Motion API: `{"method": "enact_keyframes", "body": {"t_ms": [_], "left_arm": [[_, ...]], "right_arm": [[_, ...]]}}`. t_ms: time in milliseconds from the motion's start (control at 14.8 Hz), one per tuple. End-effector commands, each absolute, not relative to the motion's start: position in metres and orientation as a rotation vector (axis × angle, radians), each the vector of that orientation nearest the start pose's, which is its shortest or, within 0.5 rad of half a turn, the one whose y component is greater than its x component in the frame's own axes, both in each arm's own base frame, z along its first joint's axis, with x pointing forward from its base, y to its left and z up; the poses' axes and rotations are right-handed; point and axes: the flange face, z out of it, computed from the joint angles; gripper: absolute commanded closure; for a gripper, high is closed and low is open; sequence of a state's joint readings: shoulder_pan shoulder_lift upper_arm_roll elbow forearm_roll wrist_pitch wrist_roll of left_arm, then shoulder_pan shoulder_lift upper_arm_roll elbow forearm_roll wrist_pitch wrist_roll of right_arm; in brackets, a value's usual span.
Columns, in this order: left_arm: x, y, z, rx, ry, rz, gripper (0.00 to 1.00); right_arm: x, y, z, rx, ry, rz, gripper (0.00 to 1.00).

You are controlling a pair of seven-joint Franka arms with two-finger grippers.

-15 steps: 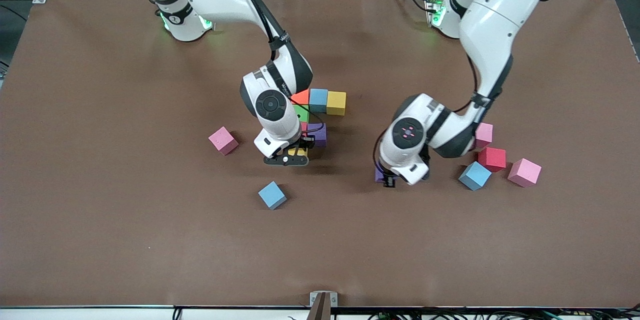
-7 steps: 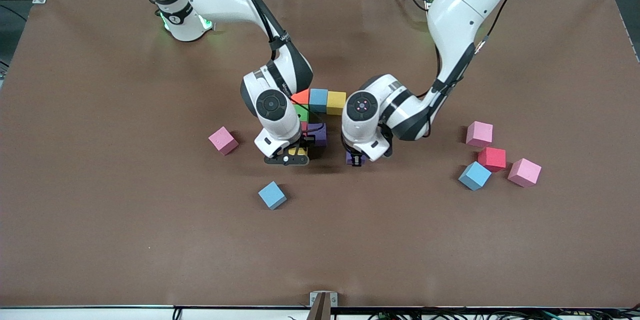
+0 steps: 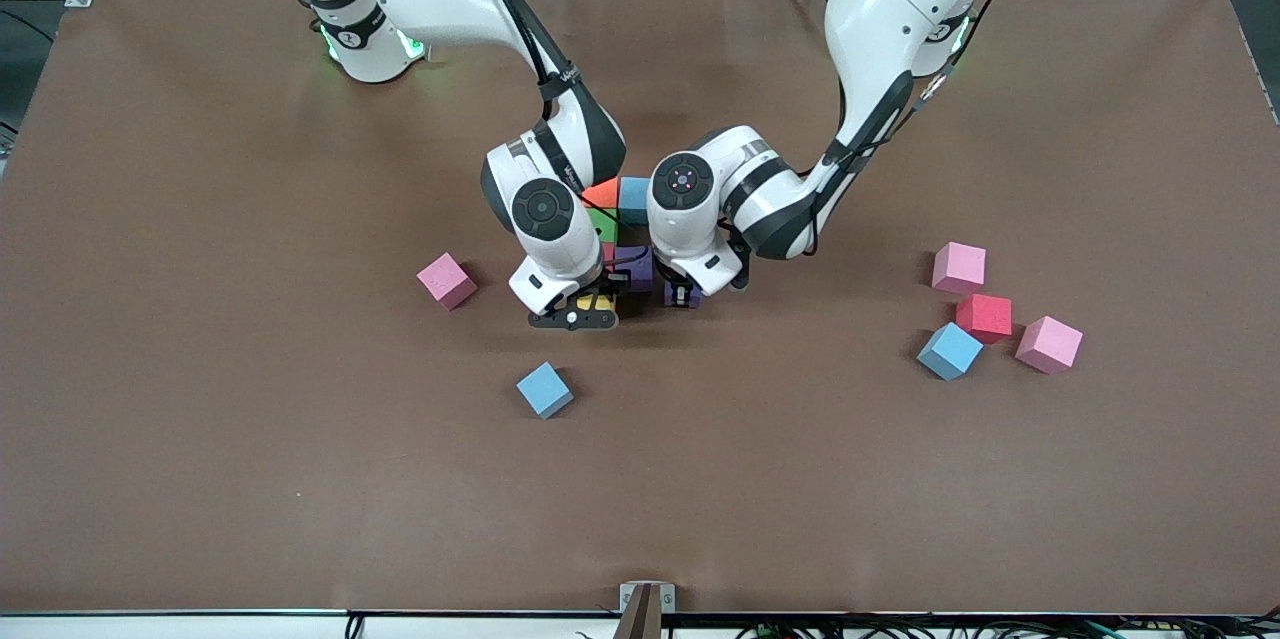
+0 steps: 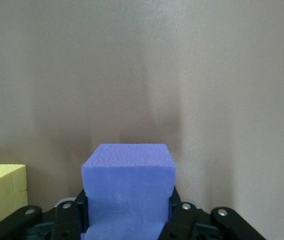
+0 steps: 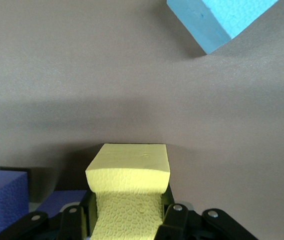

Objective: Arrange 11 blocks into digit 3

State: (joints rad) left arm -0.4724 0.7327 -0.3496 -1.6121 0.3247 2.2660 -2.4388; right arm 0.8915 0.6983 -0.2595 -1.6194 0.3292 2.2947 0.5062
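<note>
**Two held cubes closing on the half-built 3**

Taking the front view from its left edge inward: a stray pink cube point(image 3: 446, 280) sits on the desk point(image 3: 250, 419), and a loose blue cube point(image 3: 545, 389) lies nearer the camera than the figure.

Next comes the right gripper point(image 3: 590, 304), clamped on a yellow cube point(image 5: 129, 187) low at the camera-side edge of the unfinished figure point(image 3: 620, 219), where orange, blue, green and purple cubes already touch.

Just beside it, toward the left arm's end, the left gripper point(image 3: 683, 297) is clamped on a purple cube point(image 4: 128, 192).

That cube hangs right next to the figure's own purple cube point(image 3: 635, 267), so the open slot probably lies a short shift toward the right arm.

The two grippers crowd each other, and a knock looks like the main risk.

Farther along, a red cube point(image 3: 984, 316) and another blue cube point(image 3: 948, 350) wait among two pink ones.
</note>
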Motion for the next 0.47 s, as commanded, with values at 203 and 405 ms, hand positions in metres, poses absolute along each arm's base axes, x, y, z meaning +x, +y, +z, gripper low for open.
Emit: {"method": "enact_keyframes", "body": {"t_ms": [203, 405], "left_arm": [[0.487, -0.485, 0.208, -2.282, -2.12, -0.025, 0.65], [0.483, -0.489, 0.208, -2.279, -2.12, -0.016, 0.65]], "right_arm": [[0.535, 0.426, 0.229, -3.059, 0.066, 0.056, 1.0], [0.534, 0.427, 0.227, -3.061, 0.062, 0.059, 1.0]]}}
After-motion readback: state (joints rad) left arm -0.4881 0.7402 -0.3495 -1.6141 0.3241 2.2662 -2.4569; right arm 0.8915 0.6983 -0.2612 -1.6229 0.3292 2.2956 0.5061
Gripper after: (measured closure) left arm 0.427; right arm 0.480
